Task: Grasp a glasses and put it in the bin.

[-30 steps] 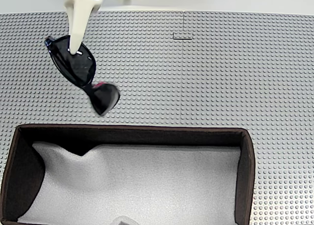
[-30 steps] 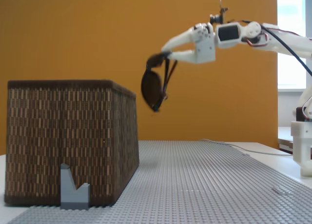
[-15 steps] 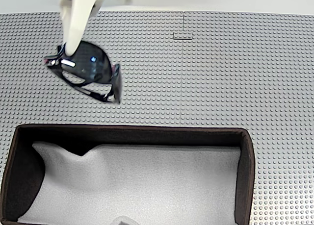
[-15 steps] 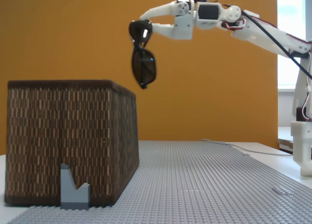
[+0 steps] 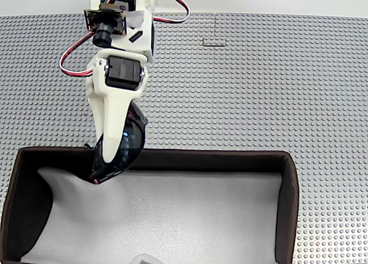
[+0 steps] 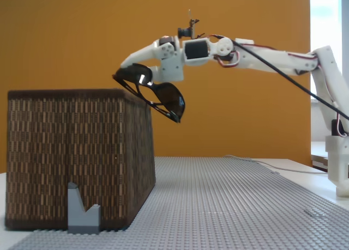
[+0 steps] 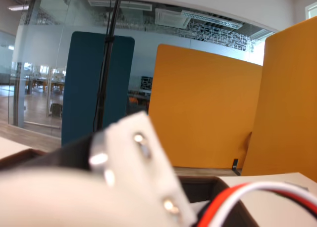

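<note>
1. Nearest in the top-down fixed view is the 1 large rectangular bin with dark brown walls and rumpled white foam lining (image 5: pixel 287 206), holding no glasses yet
2. At its far wall, the 1 pair of wraparound sunglasses with dark tinted lenses and glossy black frame (image 5: pixel 123 146) hangs over the rim, part above the lining, part still outside; the side fixed view shows them (image 6: pixel 155 95) tilted in the air, level with the woven wall's top edge
3. The white two-finger gripper (image 5: pixel 103 166) is clamped on the glasses near 1 end, fingers narrow around the frame
4. Beyond lies the grey studded baseplate (image 5: pixel 259 74); the side view shows 1 small grey block (image 6: pixel 82 211) against the bin (image 6: pixel 76 157)
5. Judged step: carrying to the drop. Next, reach further over the lining so the whole pair clears the rim, then let go
</note>
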Controlling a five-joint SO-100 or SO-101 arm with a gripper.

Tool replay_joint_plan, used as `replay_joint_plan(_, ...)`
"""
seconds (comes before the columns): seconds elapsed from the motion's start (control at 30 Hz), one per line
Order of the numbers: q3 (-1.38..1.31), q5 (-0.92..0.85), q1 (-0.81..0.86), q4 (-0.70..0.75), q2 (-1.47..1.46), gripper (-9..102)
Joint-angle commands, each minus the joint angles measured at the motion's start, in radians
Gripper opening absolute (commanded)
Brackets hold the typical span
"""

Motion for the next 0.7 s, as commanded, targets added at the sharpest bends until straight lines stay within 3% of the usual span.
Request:
replay_joint_plan(0.0, -0.078, -0.029, -0.021, 0.021, -0.051, 0)
replay_joint_plan(0.4, -0.127, -0.087, -0.008, 0.031, -0.443, 0)
replay_joint_plan(0.5, -0.155, -0.086, -0.002, 0.029, -0.505, 15)
replay_joint_plan(0.67, -0.179, -0.101, -0.003, 0.034, -0.517, 24)
